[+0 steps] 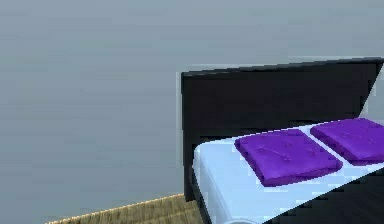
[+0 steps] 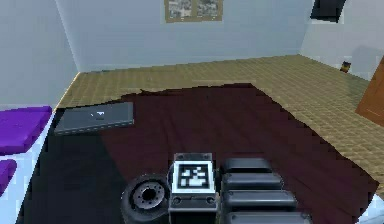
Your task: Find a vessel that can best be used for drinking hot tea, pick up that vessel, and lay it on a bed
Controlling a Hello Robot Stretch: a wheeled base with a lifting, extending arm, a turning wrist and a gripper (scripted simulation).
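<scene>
The bed has a black headboard, a pale blue sheet and two purple pillows in the forward view. In the arm side view its dark maroon blanket spreads across the middle, with purple pillows at the left edge. The arm rises from the bottom edge over the blanket, with a white marked square on it. Left of that square sits the gripper's dark round body. I cannot make out its far end, so I cannot tell whether it holds anything.
A flat grey laptop lies on the blanket near the pillows. Tan floor runs beyond the bed to a pale wall with a framed picture. A plain grey wall stands left of the headboard, above a strip of wooden floor.
</scene>
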